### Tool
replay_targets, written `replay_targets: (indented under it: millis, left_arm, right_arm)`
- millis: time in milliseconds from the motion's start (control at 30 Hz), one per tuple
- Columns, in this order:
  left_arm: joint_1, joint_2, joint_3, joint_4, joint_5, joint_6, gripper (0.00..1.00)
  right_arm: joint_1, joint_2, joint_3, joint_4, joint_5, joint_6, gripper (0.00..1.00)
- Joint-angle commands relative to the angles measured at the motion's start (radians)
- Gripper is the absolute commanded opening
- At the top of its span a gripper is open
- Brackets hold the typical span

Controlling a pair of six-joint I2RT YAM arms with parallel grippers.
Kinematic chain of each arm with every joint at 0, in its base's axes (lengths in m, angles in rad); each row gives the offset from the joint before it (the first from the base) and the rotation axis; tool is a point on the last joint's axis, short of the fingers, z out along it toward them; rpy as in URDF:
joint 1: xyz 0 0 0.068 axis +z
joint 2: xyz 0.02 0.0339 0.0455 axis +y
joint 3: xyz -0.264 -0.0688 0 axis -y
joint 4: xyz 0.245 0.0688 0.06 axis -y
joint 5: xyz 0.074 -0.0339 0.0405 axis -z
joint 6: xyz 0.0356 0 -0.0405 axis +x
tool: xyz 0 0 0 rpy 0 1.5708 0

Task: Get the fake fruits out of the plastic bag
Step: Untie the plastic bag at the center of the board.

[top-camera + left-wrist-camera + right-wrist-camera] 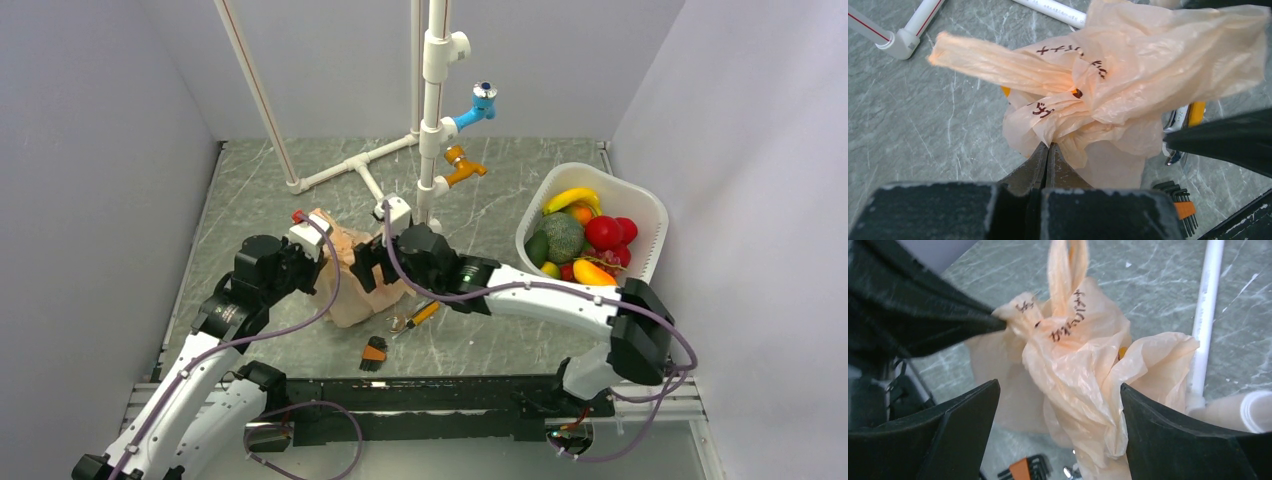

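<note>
One crumpled translucent peach plastic bag (1108,85) stands bunched upright. Left gripper (1049,147) clenches its upper edge. The right gripper (1059,387) straddles it, jaws spread.

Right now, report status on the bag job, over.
Left end effector shut on bag. Right end effector open, straddling bag. Hex keys and pipe close by.

Plastic bag (1128,60): thin, crinkled, translucent peach film. Tabletop (500,190): grey marble-pattern, smooth, low sheen. Pipe frame (435,90): smooth white plastic. Basket (650,205): white plastic.
</note>
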Motion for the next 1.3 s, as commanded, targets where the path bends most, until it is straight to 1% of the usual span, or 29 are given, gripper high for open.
replay_targets:
  millis: [0, 133, 200, 233, 267, 300, 333, 367, 433, 533, 600, 633, 733, 833, 900, 933, 967, 1033, 1067, 1100, 1133, 1167, 1233, 1267]
  left_arm:
    - [0.003, -0.013, 0.002, 0.047, 0.028, 0.008, 0.0]
    - [0.003, -0.025, 0.003, 0.043, 0.017, 0.009, 0.0]
    - [0.004, -0.037, -0.001, 0.047, 0.003, 0.009, 0.0]
    - [0.003, -0.042, -0.003, 0.05, -0.006, 0.01, 0.0]
    - [0.003, -0.047, -0.003, 0.052, -0.016, 0.008, 0.0]
    - [0.003, -0.052, -0.002, 0.052, -0.032, 0.007, 0.0]
    - [0.003, -0.058, -0.001, 0.051, -0.046, 0.006, 0.0]
    - [0.003, -0.064, -0.002, 0.049, -0.063, 0.005, 0.0]
    - [0.003, -0.08, -0.005, 0.047, -0.112, -0.001, 0.0]
    - [0.003, -0.091, -0.007, 0.042, -0.194, -0.011, 0.0]
    - [0.003, -0.091, 0.0, 0.03, -0.243, -0.021, 0.0]
    - [0.003, -0.093, 0.002, 0.027, -0.262, -0.026, 0.0]
    - [0.003, -0.101, 0.001, 0.025, -0.302, -0.033, 0.0]
    - [0.003, -0.111, -0.001, 0.03, -0.302, -0.032, 0.0]
    - [0.003, -0.116, 0.0, 0.031, -0.27, -0.026, 0.0]
    - [0.003, -0.118, -0.001, 0.035, -0.249, -0.023, 0.06]
    - [0.003, -0.122, -0.002, 0.041, -0.211, -0.017, 0.15]
    - [0.003, -0.134, -0.009, 0.059, -0.139, -0.008, 0.38]
    - [0.003, -0.143, -0.011, 0.066, -0.087, -0.004, 0.47]
    - [0.003, -0.15, -0.015, 0.075, -0.039, 0.0, 0.54]
    - [0.003, -0.159, -0.021, 0.085, 0.016, 0.002, 0.6]
    - [0.003, -0.166, -0.024, 0.098, 0.071, 0.007, 0.63]
    - [0.003, -0.181, -0.029, 0.126, 0.161, 0.006, 0.67]
    - [0.003, -0.19, -0.039, 0.149, 0.181, -0.003, 0.68]
  right_arm:
    - [0.011, 0.086, 0.122, -0.063, 0.134, 0.006, 0.88]
    - [0.01, 0.141, 0.153, -0.103, 0.238, 0.037, 0.86]
    - [0.01, 0.159, 0.154, -0.126, 0.288, 0.06, 0.84]
    - [0.011, 0.162, 0.149, -0.134, 0.314, 0.073, 0.8]
    - [0.009, 0.159, 0.132, -0.13, 0.336, 0.078, 0.72]
    - [0.008, 0.15, 0.108, -0.118, 0.355, 0.083, 0.6]
    - [0.006, 0.138, 0.08, -0.104, 0.372, 0.09, 0.52]
    - [0.004, 0.114, 0.052, -0.092, 0.382, 0.095, 0.47]
    - [0.003, 0.077, -0.003, -0.073, 0.395, 0.101, 0.41]
    - [-0.004, 0.007, -0.087, -0.052, 0.389, 0.094, 0.33]
    - [-0.013, -0.034, -0.15, -0.008, 0.364, 0.082, 0.24]
    - [-0.02, -0.051, -0.18, 0.006, 0.345, 0.079, 0.22]
    - [-0.038, -0.09, -0.233, -0.001, 0.301, 0.086, 0.11]
    - [-0.039, -0.118, -0.251, 0.012, 0.226, 0.065, 0.07]
    - [-0.039, -0.13, -0.249, 0.022, 0.176, 0.052, 0.06]
    - [-0.039, -0.135, -0.247, 0.031, 0.155, 0.045, 0.05]
    - [-0.04, -0.137, -0.244, 0.039, 0.136, 0.04, 0.05]
    - [-0.043, -0.131, -0.224, 0.037, 0.106, 0.035, 0.05]
    - [-0.045, -0.123, -0.211, 0.031, 0.096, 0.035, 0.05]
    - [-0.046, -0.112, -0.199, 0.027, 0.087, 0.035, 0.06]
    - [-0.048, -0.101, -0.188, 0.022, 0.079, 0.036, 0.06]
    - [-0.049, -0.09, -0.178, 0.016, 0.072, 0.037, 0.06]
    - [-0.053, -0.066, -0.157, 0.0, 0.057, 0.044, 0.06]
    - [-0.055, -0.059, -0.149, -0.006, 0.05, 0.05, 0.06]
